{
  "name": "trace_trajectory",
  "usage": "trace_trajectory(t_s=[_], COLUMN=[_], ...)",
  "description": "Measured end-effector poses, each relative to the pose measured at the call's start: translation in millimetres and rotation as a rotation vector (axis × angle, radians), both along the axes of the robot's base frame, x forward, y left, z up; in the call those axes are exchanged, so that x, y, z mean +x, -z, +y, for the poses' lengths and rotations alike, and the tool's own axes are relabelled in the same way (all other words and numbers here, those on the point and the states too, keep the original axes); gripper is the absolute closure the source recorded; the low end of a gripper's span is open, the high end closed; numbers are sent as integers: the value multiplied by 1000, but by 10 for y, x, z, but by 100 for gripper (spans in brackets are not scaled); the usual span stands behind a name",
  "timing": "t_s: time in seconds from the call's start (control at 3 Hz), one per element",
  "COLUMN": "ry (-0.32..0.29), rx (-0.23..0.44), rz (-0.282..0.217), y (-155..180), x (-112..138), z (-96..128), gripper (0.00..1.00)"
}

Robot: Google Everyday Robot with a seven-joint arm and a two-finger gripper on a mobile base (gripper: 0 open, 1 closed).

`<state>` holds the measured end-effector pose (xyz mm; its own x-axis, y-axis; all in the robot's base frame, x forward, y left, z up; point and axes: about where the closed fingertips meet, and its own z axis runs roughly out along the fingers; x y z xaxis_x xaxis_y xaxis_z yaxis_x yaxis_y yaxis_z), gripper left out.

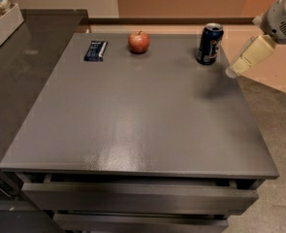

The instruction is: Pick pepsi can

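A: Where's the pepsi can [210, 43]?

B: Upper right of the bench [133, 125], upright, well right of the apple [139, 41]. The gripper [235, 68] hangs just right of it. It's open and empty.

A: Advice?

B: Come in level, straddle mid-can, avoid tipping it.

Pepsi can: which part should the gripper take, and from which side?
Probably the middle of the round wall of the pepsi can, approached level from the right of the camera view. The can stands upright near the far edge of the table, the gripper hangs close on that side, and the apple and blue packet lie well to the left, so nothing blocks the way.
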<state>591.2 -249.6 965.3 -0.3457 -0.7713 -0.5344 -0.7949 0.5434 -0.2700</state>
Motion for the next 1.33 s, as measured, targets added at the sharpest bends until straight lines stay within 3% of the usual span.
trace_trajectory(t_s=[0.67,1.33], ry=[62,42], rx=[134,268], rz=[-71,-162], y=[242,490], x=[570,956], z=[-97,-137], gripper=[0,0])
